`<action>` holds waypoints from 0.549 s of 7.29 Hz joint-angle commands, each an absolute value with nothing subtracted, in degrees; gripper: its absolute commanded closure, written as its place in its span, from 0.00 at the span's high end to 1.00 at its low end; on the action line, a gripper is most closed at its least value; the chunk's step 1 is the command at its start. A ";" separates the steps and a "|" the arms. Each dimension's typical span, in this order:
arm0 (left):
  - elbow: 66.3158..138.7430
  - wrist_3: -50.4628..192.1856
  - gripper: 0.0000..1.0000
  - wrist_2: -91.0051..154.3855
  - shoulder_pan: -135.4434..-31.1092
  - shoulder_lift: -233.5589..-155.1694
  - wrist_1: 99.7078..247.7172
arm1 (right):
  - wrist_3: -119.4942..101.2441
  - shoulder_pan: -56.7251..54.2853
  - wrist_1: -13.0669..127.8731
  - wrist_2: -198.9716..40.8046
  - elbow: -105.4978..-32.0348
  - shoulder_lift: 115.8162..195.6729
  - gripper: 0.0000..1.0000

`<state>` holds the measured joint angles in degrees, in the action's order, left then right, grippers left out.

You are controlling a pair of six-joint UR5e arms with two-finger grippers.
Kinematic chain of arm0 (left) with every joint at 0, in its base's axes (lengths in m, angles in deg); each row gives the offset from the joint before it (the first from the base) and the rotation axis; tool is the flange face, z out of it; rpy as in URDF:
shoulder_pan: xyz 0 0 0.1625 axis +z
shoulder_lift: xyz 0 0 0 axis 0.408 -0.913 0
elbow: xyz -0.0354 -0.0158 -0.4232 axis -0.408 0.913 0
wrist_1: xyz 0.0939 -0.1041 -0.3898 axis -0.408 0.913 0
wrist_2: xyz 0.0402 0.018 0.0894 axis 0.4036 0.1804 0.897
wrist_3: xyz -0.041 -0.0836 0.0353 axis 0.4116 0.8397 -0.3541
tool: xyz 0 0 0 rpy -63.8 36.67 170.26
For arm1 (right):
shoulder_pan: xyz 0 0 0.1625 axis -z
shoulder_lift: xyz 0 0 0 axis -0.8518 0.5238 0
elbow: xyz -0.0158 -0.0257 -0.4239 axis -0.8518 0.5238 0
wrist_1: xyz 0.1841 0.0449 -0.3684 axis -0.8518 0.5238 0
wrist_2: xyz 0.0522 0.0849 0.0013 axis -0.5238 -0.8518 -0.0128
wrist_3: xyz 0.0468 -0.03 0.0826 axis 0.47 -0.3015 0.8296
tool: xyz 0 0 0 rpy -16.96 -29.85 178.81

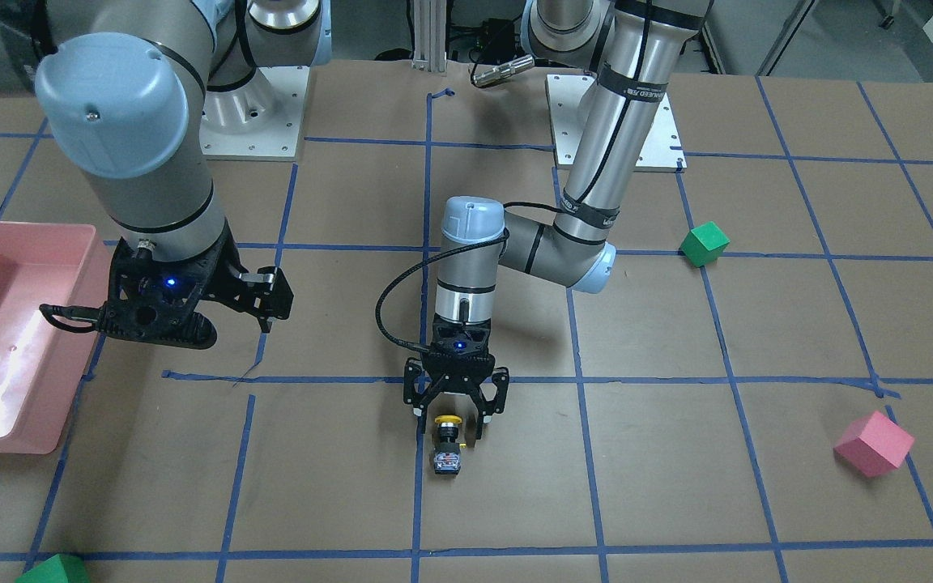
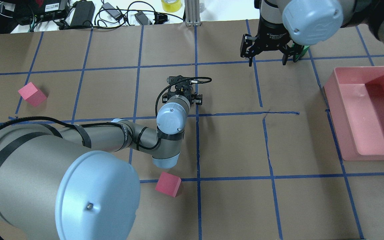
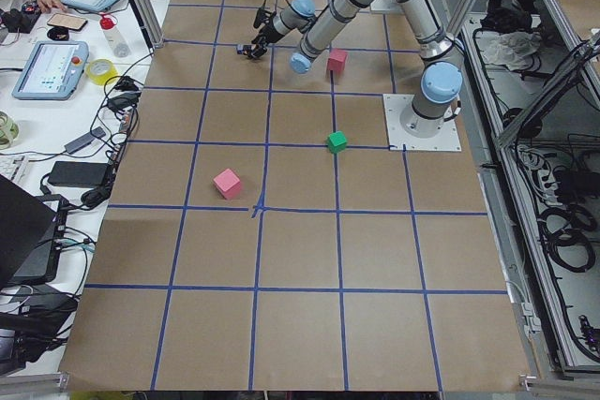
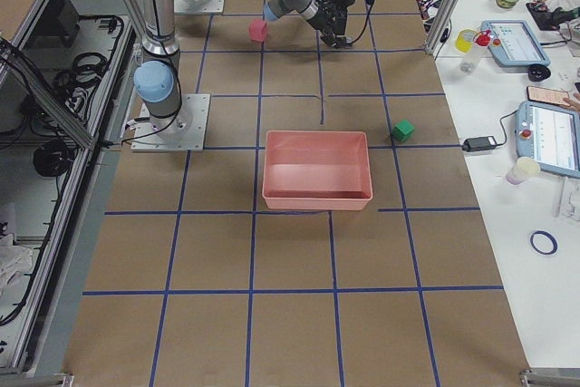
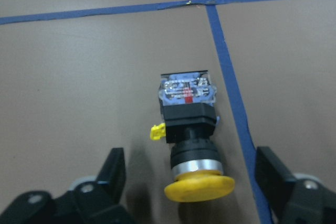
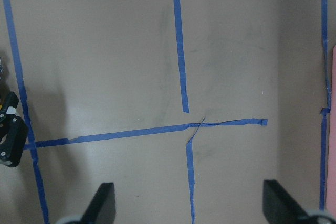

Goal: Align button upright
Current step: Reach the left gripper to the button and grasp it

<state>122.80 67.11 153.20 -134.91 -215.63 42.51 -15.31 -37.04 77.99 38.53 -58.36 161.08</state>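
The button [image 1: 446, 443] lies on its side on the table by a blue tape line, with its yellow cap [image 5: 199, 188] toward my left gripper and its whitish block base [image 5: 187, 90] pointing away. My left gripper [image 1: 452, 421] is open, low over the table, with its fingers [image 5: 113, 169] on either side of the cap and not touching it. In the overhead view my left wrist [image 2: 170, 120] hides the button. My right gripper [image 2: 268, 59] is open and empty, held above the table well away from the button.
A pink bin [image 2: 332, 96] stands on my right side. A green cube [image 1: 704, 243] and a pink cube [image 1: 873, 443] lie on my left side. Another pink cube [image 2: 168, 184] lies near my left elbow, and a green cube [image 1: 53, 571] sits at the table's far edge.
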 commanded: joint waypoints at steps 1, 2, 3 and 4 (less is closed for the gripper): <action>122.83 67.03 0.39 153.16 -134.91 -215.38 42.58 | -16.48 -36.95 75.34 36.06 -58.47 163.53 1.00; 122.83 66.51 0.30 153.16 -134.91 -215.38 42.58 | -21.53 -36.86 74.97 36.31 -58.39 163.81 1.00; 122.83 66.33 0.17 153.16 -134.91 -215.38 42.58 | -25.32 -36.86 74.79 36.31 -58.56 164.85 1.00; 122.83 66.24 0.13 153.07 -134.91 -215.29 42.58 | -28.23 -36.77 73.92 36.31 -58.91 166.43 1.00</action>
<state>122.83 66.43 153.14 -134.91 -215.36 42.58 -24.07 -36.85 74.80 36.34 -58.59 164.75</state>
